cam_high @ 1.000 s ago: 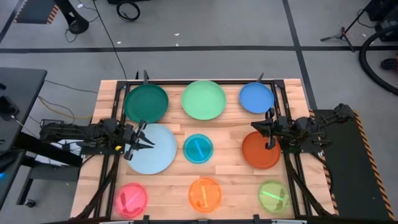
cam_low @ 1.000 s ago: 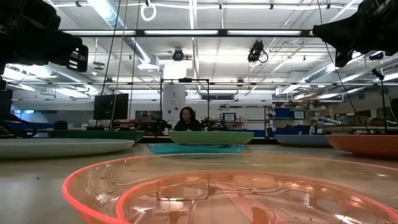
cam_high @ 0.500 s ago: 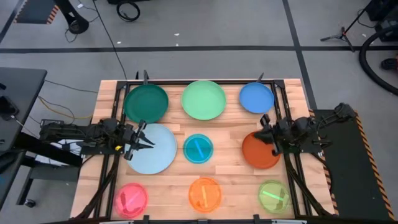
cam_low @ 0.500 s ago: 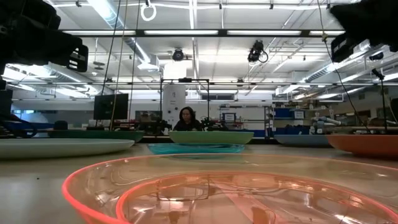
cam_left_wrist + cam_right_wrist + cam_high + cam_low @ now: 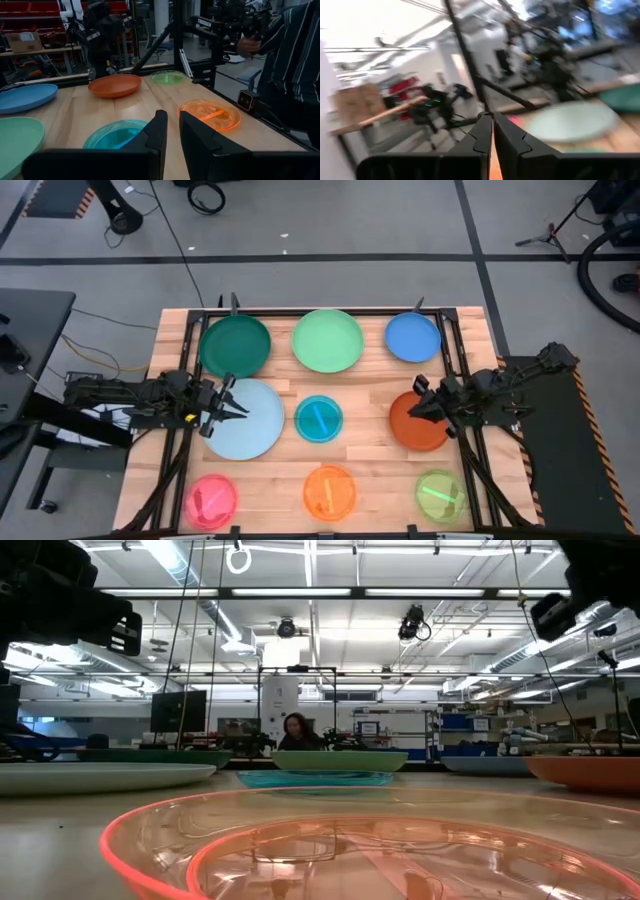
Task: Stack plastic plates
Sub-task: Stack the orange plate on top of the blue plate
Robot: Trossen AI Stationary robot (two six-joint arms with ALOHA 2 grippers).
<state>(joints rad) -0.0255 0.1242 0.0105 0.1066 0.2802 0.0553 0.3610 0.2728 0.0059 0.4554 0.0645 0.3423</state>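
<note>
Nine plates lie flat and apart on the wooden table. Far row: dark green (image 5: 235, 346), light green (image 5: 327, 340), blue (image 5: 413, 337). Middle row: pale blue (image 5: 250, 425), small teal (image 5: 319, 419), red-orange (image 5: 415, 430). Near row: pink (image 5: 210, 501), orange (image 5: 329, 492), lime (image 5: 439, 495). My left gripper (image 5: 236, 402) (image 5: 173, 131) hovers over the pale blue plate's left part, its fingers a narrow gap apart, pointing toward the teal plate (image 5: 117, 134). My right gripper (image 5: 416, 402) (image 5: 492, 131) is shut above the red-orange plate's far part.
A black frame (image 5: 455, 360) runs along the table's edges. A person in a striped shirt (image 5: 295, 60) stands close to the table's near edge; another person (image 5: 297, 730) sits far behind the table. Bare wood (image 5: 370, 450) shows between the rows.
My right gripper has swung and tipped over the red-orange plate, drifting a little toward the near edge; in the low view its arm has drawn back toward the right. The left arm and all plates have stayed still.
</note>
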